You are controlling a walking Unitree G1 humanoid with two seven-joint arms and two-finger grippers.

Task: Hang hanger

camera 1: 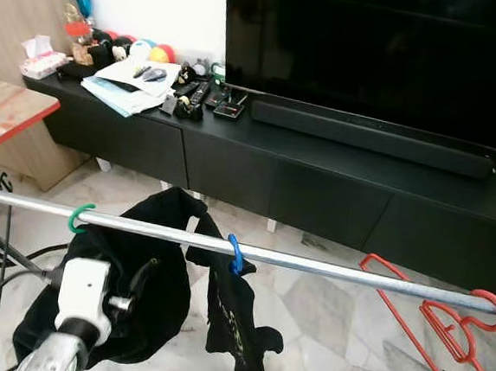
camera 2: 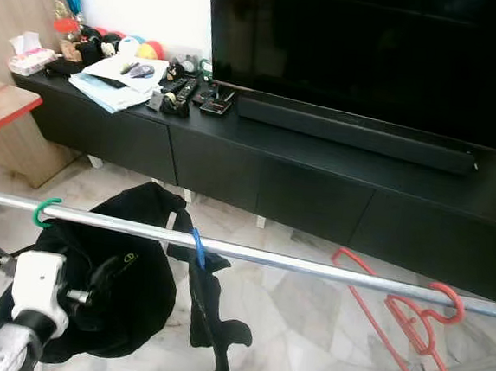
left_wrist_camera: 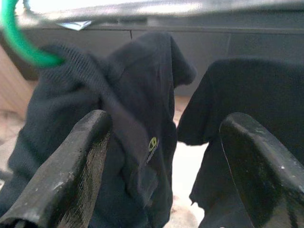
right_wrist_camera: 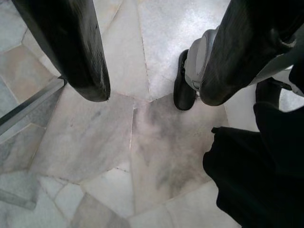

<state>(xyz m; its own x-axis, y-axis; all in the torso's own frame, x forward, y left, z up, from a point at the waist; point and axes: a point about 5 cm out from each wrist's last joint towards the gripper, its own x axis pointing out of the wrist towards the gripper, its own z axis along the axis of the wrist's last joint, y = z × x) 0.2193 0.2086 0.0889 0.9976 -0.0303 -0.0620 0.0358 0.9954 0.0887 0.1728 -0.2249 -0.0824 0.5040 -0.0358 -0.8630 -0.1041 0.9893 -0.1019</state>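
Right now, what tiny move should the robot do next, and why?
Probably draw the left gripper back a little. Its fingers are open and empty, and the black garment already hangs by its green hanger on the metal rail, so nothing seems left to hold there.

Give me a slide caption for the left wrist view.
Open left pincer faces a black garment on a green hanger.
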